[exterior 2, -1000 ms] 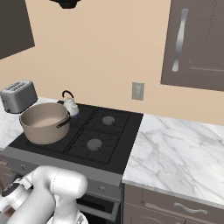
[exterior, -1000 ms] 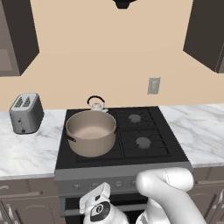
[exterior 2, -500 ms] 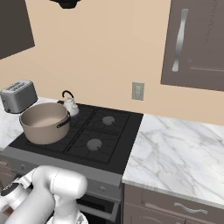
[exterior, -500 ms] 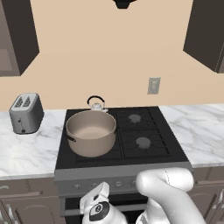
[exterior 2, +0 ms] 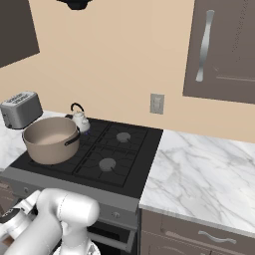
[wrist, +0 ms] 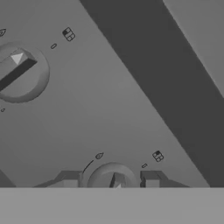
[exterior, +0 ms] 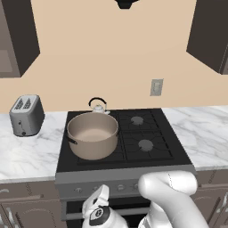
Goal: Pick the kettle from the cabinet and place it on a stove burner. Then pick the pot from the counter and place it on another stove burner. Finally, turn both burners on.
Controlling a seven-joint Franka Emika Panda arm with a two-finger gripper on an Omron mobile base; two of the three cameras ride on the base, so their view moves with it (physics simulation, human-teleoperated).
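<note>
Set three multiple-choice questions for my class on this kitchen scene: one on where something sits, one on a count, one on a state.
1. Where is the pot?
A. on the front left burner
B. on the counter beside the toaster
C. inside the cabinet

2. How many burners are bare?
A. none
B. two
C. four

3. How do the gripper fingertips stand at the stove knob?
A. one on each side of it
B. both far above it
C. pressed together beside it

Answers: 1 A, the pot rests on the cooktop's front left grate, with the kettle behind it. 2 B, the two right burners carry nothing. 3 A, the hand view shows a fingertip on either side of the knob.
</note>
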